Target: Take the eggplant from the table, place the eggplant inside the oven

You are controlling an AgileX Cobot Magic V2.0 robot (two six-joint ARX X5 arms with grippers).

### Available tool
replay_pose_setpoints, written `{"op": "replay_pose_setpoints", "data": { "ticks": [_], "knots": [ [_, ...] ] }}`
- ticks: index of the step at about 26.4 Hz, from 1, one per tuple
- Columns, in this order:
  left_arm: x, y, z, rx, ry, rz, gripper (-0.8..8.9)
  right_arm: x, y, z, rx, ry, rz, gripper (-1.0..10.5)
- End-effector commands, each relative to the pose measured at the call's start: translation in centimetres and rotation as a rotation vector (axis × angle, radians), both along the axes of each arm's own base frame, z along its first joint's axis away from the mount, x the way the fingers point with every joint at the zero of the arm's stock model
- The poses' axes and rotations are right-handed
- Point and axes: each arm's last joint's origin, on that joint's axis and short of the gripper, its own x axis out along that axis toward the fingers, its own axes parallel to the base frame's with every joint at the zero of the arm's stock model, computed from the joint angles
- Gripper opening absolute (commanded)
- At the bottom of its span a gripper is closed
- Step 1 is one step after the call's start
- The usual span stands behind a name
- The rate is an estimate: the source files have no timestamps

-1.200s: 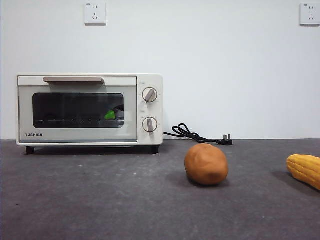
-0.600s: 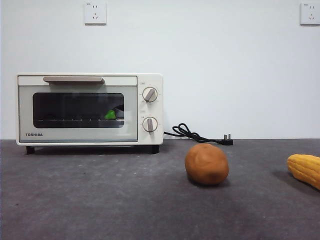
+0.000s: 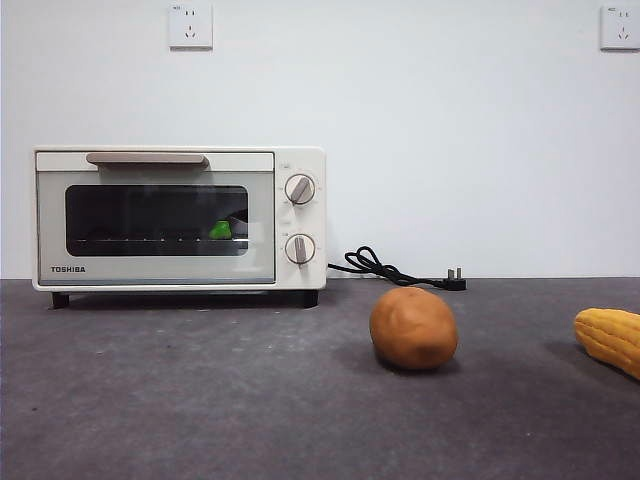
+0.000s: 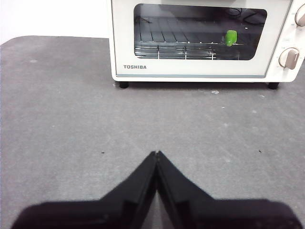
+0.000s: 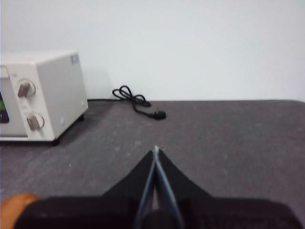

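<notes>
Left gripper: jaws pressed together, pinching nothing, tips low over bare surface. Straight ahead of them, well apart, stands the cream-white Toshiba toaster oven, dark glass door shut.

Right gripper: jaws likewise pressed together, empty. Ahead and off to one side is the oven's knob end; further ahead, a coiled black power cord, unplugged, lies by the wall. An orange-brown rounded potato sits close beside this gripper's base.

Task object: the dark purple toy eggplant is inside the oven, on the wire rack toward the knob end. Only its bright green stem cap reads clearly through the glass; the purple body is lost against the dark interior.

Step judgement: placement looks done and the door is closed. Both arms appear clear of the oven, the right one still moving. No further grasp seems called for; at most a retreat to rest.

Surface: the flat dark grey mottled matte table also carries a yellow corn cob at its edge. Room: plain white wall, two white sockets high up.
</notes>
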Motion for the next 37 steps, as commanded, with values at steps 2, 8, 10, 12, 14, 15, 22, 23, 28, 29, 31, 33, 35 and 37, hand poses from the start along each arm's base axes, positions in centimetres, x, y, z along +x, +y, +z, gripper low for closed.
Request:
{"op": "replay_pose_setpoints", "data": {
  "ticks": [2, 8, 10, 12, 14, 15, 22, 23, 28, 29, 31, 33, 35, 37],
  "knots": [
    [0.1, 0.0, -0.3, -0.006, 0.007, -0.006, -0.04, 0.3, 0.0, -1.5, 0.02, 0.038, 0.002, 0.0],
    [0.1, 0.0, -0.3, -0.006, 0.006, -0.006, -0.04, 0.7, 0.1, -3.8, 0.031, 0.122, 0.023, 0.0],
    [0.1, 0.0, -0.3, -0.006, 0.006, -0.006, -0.04, 0.7, 0.1, -4.2, 0.03, 0.165, 0.022, 0.0],
    [0.1, 0.0, -0.3, -0.006, 0.007, -0.006, -0.04, 0.6, 0.0, -4.3, 0.028, 0.179, 0.015, 0.0],
    [0.1, 0.0, -0.3, -0.006, 0.007, -0.006, -0.04, 0.6, -0.1, -4.3, 0.029, 0.179, 0.009, 0.0],
    [0.1, 0.0, -0.3, -0.006, 0.007, -0.006, -0.04, 0.6, -0.1, -4.3, 0.031, 0.18, 0.009, 0.0],
    [0.1, 0.0, -0.3, -0.006, 0.007, -0.006, -0.04, 0.6, -0.1, -4.3, 0.031, 0.18, 0.009, 0.0],
    [0.1, 0.0, -0.3, -0.006, 0.007, -0.006, -0.04, 0.7, -0.1, -4.3, 0.031, 0.181, 0.009, 0.0],
    [0.1, 0.0, -0.3, -0.006, 0.007, -0.006, -0.04, 0.7, -0.1, -4.3, 0.031, 0.181, 0.009, 0.0],
    [0.1, 0.0, -0.3, -0.006, 0.007, -0.006, -0.04, 0.7, -0.1, -4.3, 0.031, 0.181, 0.009, 0.0],
    [0.1, 0.0, -0.3, -0.006, 0.007, -0.006, -0.04, 0.7, -0.1, -4.3, 0.031, 0.181, 0.009, 0.0],
    [0.1, 0.0, -0.3, -0.006, 0.007, -0.006, -0.04, 0.7, -0.1, -4.3, 0.031, 0.181, 0.009, 0.0],
    [0.1, 0.0, -0.3, -0.006, 0.007, -0.006, -0.04, 0.7, -0.1, -4.3, 0.031, 0.181, 0.009, 0.0],
    [0.1, 0.0, -0.3, -0.006, 0.007, -0.006, -0.04, 0.7, -0.1, -4.3, 0.031, 0.181, 0.009, 0.0]
  ]
}}
